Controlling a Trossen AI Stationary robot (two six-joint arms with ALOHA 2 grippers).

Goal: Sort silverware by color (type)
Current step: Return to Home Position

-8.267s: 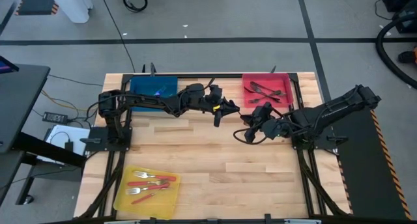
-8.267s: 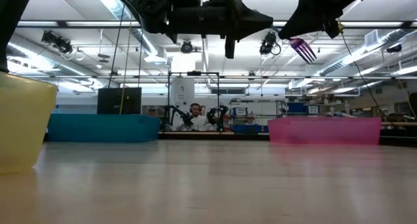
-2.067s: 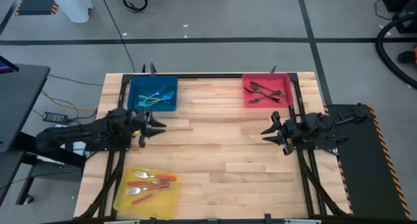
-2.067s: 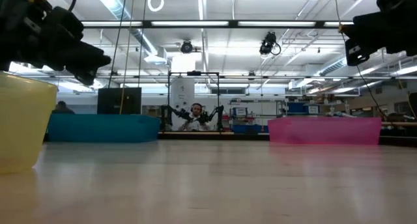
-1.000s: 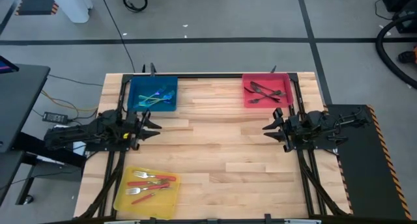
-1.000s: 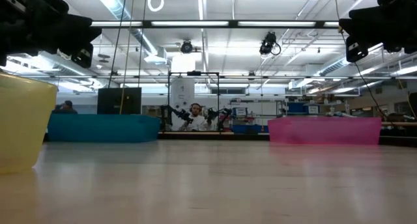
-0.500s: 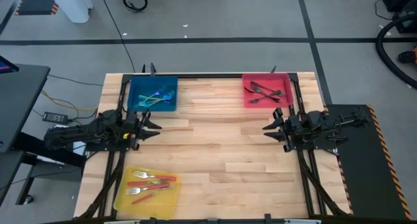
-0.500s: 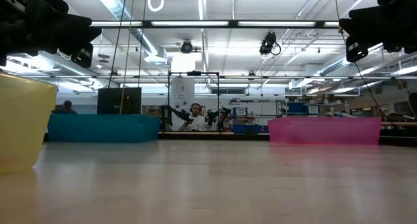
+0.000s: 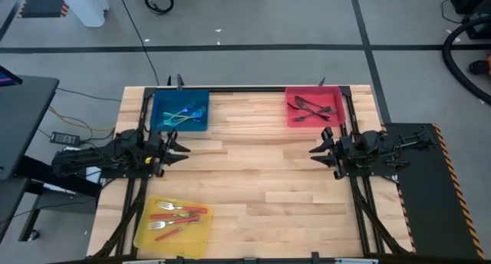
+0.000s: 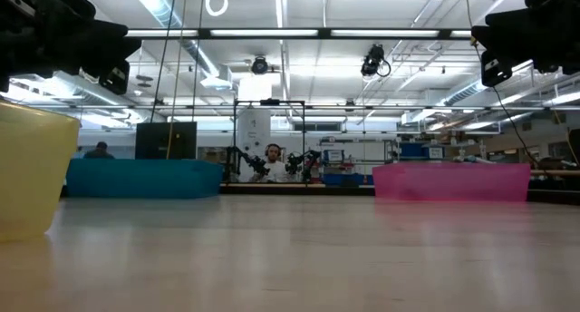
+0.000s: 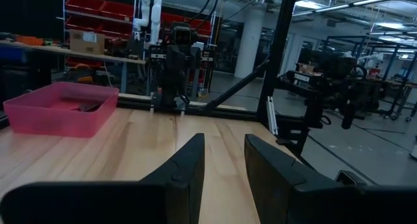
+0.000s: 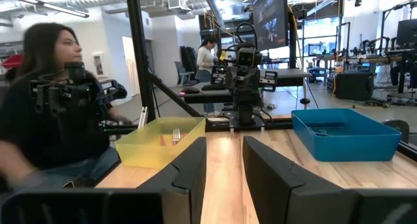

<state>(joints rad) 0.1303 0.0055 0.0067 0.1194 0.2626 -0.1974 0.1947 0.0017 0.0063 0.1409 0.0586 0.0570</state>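
**A:** Where is the left hand (image 9: 182, 150)?

**B:** It hangs over the left side of the counter (image 9: 253, 179), pointing inward. Its fingers (image 11: 189, 168) stand partly apart with nothing between them.

**A:** And the silverware near it?

**B:** The red-handled forks (image 9: 175, 218) lie in the yellow tray (image 9: 143, 232) at the near left corner, well apart from that hand. The iridescent forks (image 9: 184, 113) lie in the blue tray (image 9: 159, 103) at the far edge, near the hand but not touching it.

**A:** Further right?

**B:** The dark forks (image 9: 311, 109) lie in the red tray (image 9: 336, 95) at the far edge. The right hand (image 9: 315, 153) hangs close by, on the tray's nearer side, pointing inward. Its fingers (image 12: 192, 168) are also partly apart and hold nothing.

**A:** Anything loose on the counter?

**B:** All the silverware I can see is in the three trays.
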